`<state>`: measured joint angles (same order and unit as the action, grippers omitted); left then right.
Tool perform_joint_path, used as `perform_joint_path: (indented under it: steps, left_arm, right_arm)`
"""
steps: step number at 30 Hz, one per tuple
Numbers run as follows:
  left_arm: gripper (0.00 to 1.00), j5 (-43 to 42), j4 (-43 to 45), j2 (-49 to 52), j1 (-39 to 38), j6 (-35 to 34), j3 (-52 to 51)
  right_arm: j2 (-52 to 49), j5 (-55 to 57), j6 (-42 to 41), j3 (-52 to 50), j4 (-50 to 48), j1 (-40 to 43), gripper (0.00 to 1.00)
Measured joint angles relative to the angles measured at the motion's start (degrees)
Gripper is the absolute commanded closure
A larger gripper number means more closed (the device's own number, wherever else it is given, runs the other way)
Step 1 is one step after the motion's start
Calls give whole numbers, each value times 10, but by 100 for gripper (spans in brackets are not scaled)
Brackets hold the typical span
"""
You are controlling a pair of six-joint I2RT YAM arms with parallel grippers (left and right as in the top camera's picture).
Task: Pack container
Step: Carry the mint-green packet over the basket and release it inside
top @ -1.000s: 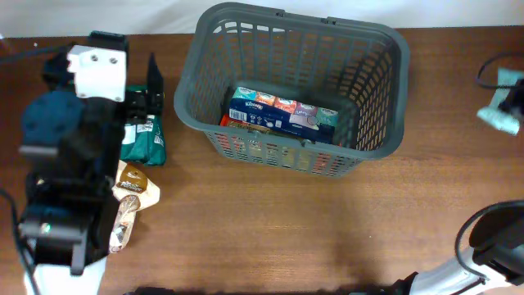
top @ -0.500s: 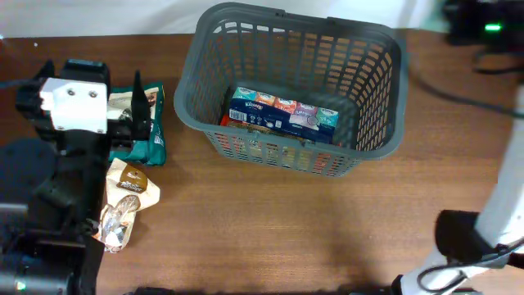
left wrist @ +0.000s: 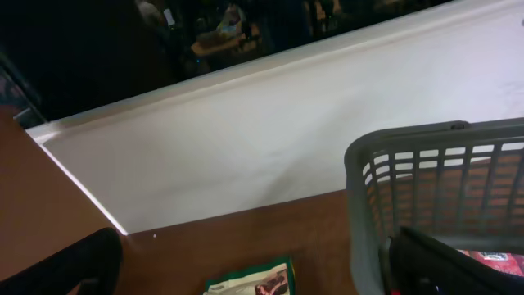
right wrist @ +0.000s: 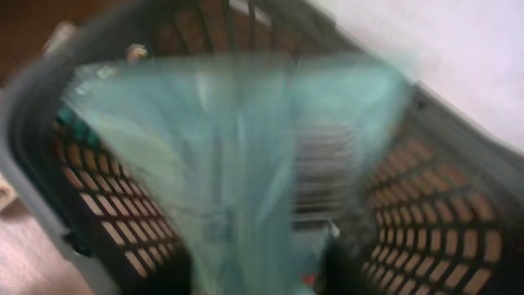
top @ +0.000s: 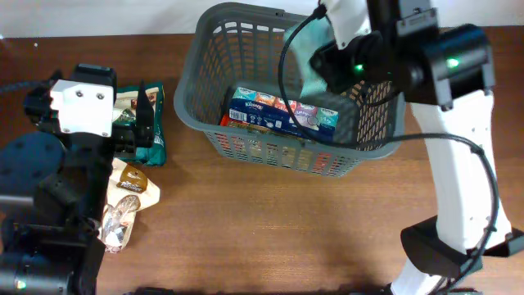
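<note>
The dark grey slotted container (top: 246, 11) stands at the back middle of the table, with a blue tissue pack (top: 282, 113) lying inside. My right gripper (top: 325, 61) hangs over its back right part. A pale teal pack (top: 304, 51) is between its fingers, blurred in the right wrist view (right wrist: 237, 164). The jaws (right wrist: 258, 270) stand apart there, with a gap beside the pack. My left gripper (top: 139, 119) is wide open over a green snack pack (top: 152, 144) left of the container. That pack (left wrist: 254, 283) lies between and below the spread fingers, untouched.
A brown pouch (top: 135, 184) and a clear-wrapped snack (top: 119, 223) lie on the table in front of the green pack, beside the left arm. The container wall (left wrist: 360, 197) is close on the left gripper's right. A white backdrop (left wrist: 246, 139) runs behind the table.
The right arm has swung in from the right edge to over the container, carrying the teal pack, and its jaws have parted. The left gripper has shifted slightly over the green pack.
</note>
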<state>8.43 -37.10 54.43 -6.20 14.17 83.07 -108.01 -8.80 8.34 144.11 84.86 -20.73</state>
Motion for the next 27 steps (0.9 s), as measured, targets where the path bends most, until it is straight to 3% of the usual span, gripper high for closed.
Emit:
perform_joint_path:
  steps: [9, 16, 17, 19, 27]
  left_arm:
    - [1, 0, -26, -16, 0, 0, 0]
    - [1, 11, -110, -18, 0, 0, 0]
    - [1, 12, -123, -18, 0, 0, 0]
    - [1, 13, -148, -18, 0, 0, 0]
    - [1, 15, -201, -18, 0, 0, 0]
  right_arm:
    - [-15, 42, 13, -76, 40, 0, 1]
    - [-14, 59, 13, -77, 55, -3, 1]
    - [-13, 56, 13, -77, 55, -8, 2]
    - [-10, 51, 13, -77, 57, -21, 15]
    - [3, 69, -2, -82, 80, -60, 40]
